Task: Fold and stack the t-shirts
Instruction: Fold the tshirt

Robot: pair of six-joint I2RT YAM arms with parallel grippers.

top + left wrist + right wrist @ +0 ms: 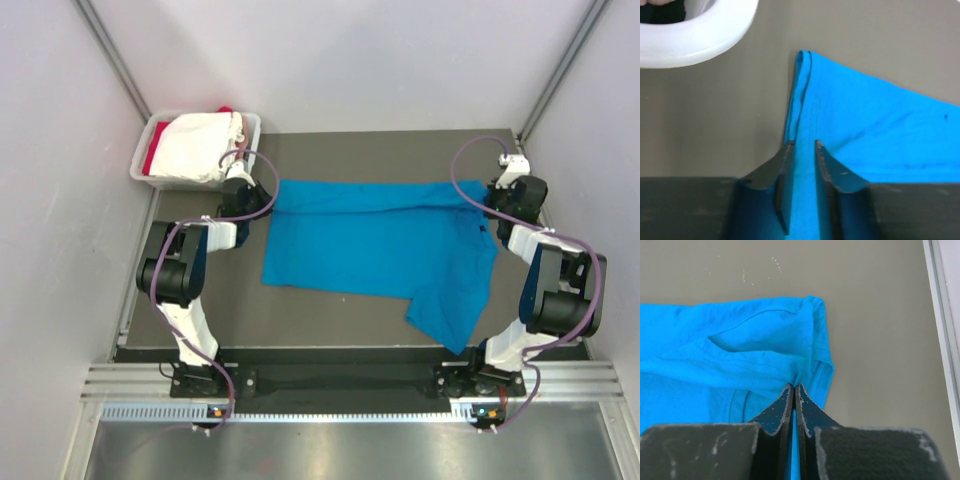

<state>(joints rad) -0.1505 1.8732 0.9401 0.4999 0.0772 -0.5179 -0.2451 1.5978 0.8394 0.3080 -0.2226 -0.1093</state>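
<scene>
Right gripper (794, 386) pinches the blue t-shirt (740, 355); left gripper (803, 144), slightly parted, straddles its corner.

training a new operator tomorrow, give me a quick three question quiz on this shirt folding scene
1. Which colours of cloth show in the tub?
2. What do the right jaws pinch? A the tub rim, B the blue t-shirt, C nothing.
3. True or false: the blue t-shirt lies inside the tub.
Key: 1 white cloth and red cloth; 2 B; 3 false, it lies spread on the table.
</scene>
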